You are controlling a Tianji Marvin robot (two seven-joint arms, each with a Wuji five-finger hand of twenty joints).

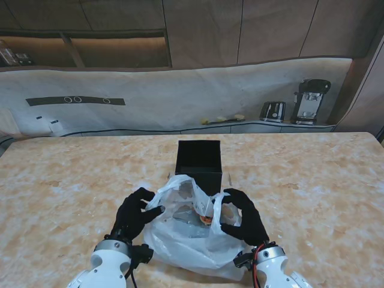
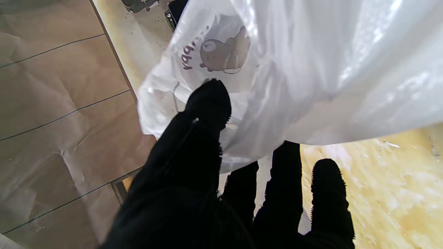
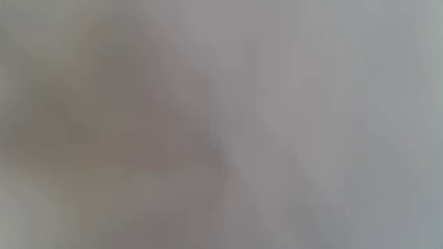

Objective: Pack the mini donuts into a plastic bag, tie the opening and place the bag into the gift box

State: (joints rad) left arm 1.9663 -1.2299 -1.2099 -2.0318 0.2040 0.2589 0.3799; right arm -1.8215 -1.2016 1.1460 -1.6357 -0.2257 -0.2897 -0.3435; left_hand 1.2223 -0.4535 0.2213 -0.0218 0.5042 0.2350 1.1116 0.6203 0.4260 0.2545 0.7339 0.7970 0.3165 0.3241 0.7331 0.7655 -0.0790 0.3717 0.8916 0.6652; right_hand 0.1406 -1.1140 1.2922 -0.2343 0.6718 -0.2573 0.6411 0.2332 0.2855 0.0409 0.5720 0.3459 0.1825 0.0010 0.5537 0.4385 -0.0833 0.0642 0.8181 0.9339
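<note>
Donuts show only as an orange-brown patch (image 1: 206,219) through the plastic bag (image 1: 186,243), which lies slumped on the tabletop (image 1: 312,192) at six o'clock from the black gift box (image 1: 198,163), its far edge just beside the box; you have a robot hand on each flank of the bag's mouth; the left robot hand (image 1: 133,214) sits at nine o'clock of the bag with its fingers curled onto a bag handle, and the left wrist view shows the thumb (image 2: 207,103) pressed on the film beside a printed bear (image 2: 225,52); the right robot hand (image 1: 243,216) sits at three o'clock, part open, its fingers hooked around the other handle, though its wrist view is only a grey blur; you look to be at the tying step, packing seemingly done; next you'll likely need to draw both handles together over the mouth and cross them without dragging the bag; the box stands open at twelve o'clock, not yet filled.
</note>
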